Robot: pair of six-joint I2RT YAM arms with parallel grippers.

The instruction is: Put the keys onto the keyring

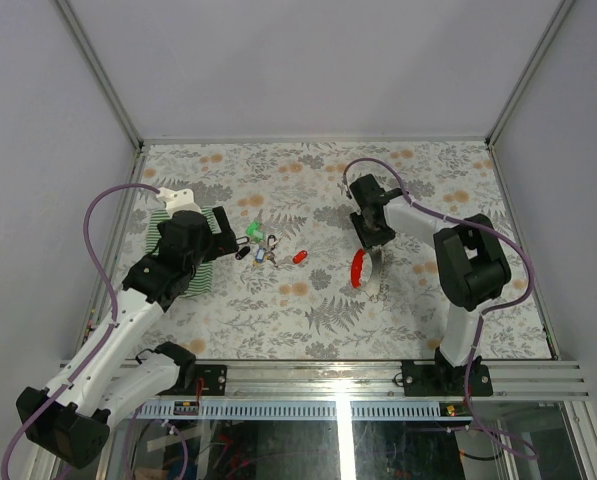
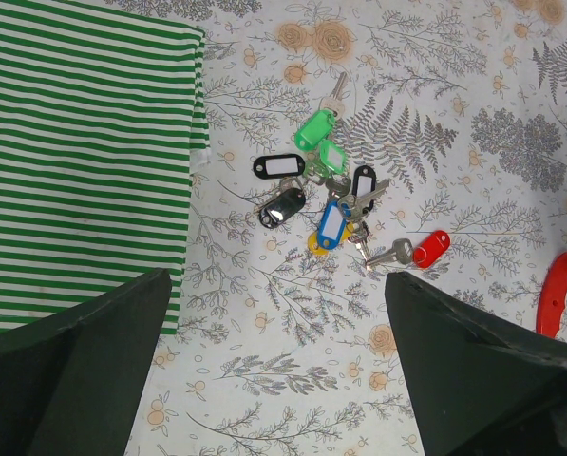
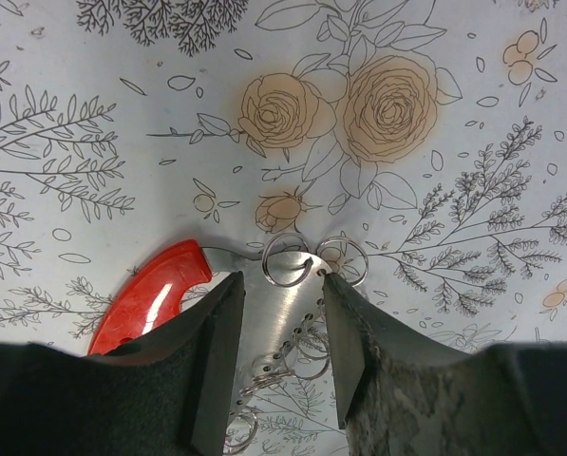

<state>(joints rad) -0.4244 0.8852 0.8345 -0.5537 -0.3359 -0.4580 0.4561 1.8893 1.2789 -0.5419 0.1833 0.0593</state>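
Nearest the right wrist camera, two dark fingers point(image 3: 217, 361) of the right gripper point(image 3: 281, 290) are seen partly apart, one on each side of a thin metal blade point(image 3: 269, 332) that is joined to a red handle point(image 3: 150, 290). Whether the blade is actually pinched cannot be told. This red-handled piece is the keyring itself, with small rings point(image 3: 297, 366) hung through holes along its edge, running back between the fingers. The left gripper point(image 2: 275, 304) is held wide open, with nothing between its fingers, over the flowered sheet point(image 2: 292, 399) just beside the striped cloth point(image 2: 84, 161). The keys point(image 2: 316, 195) are heaped with their coloured tags just off the cloth's edge. A lone red-tagged key point(image 2: 421, 250) is placed a little farther from the cloth, and the red handle farther again, so keys and keyring are well apart. Several failures are judged possible. The thin blade could be squeezed off-centre and tipped or pushed across the smooth sheet, and the rings could be knocked askew. The attached rings could be trapped under a finger and dragged along. Near the cloth, the heap could be lifted as a clump instead of one key, since tags and keys overlap, or a small key could be dropped from such broad fingers.
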